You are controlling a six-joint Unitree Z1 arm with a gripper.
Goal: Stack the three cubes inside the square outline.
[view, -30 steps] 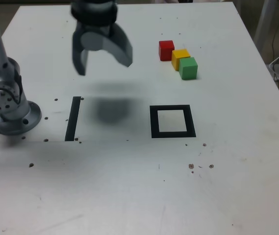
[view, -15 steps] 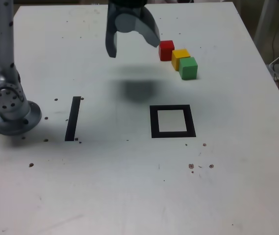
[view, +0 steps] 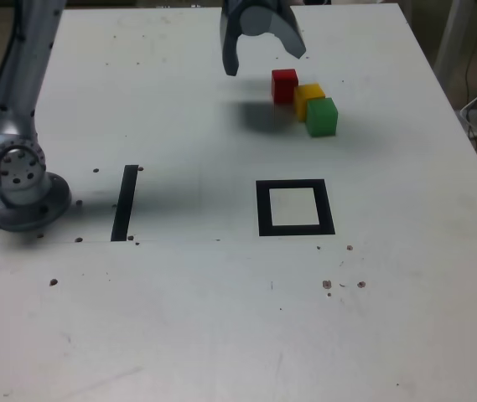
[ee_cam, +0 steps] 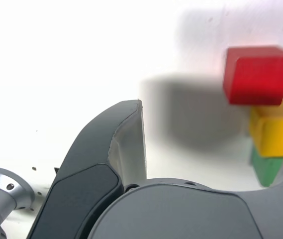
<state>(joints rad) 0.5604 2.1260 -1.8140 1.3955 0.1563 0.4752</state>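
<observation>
Gripper (view: 268,65) spread wide, nothing grasped, held above the white table (view: 188,310). Red cube (view: 284,86), yellow cube (view: 308,100) and green cube (view: 322,117) clustered in a slanting row, exterior view, beyond the square outline (view: 295,230), right of the black strip (view: 125,203).

In the exterior view's upper middle, the red cube (view: 284,87) is a plain, solid red; the yellow cube (view: 308,101) is an orange-tinged yellow, and the green cube (view: 322,117) a mid green, both unpatterned. Right of the lower centre, the square outline (view: 329,207) is black around a white middle. At centre left, the strip (view: 125,203) is solid black. The tabletop (view: 179,318) is whitish, speckled with dark and brownish spots. At top centre, the gripper (view: 267,65) is grey; the arm (view: 24,92) at upper left is also grey.
</observation>
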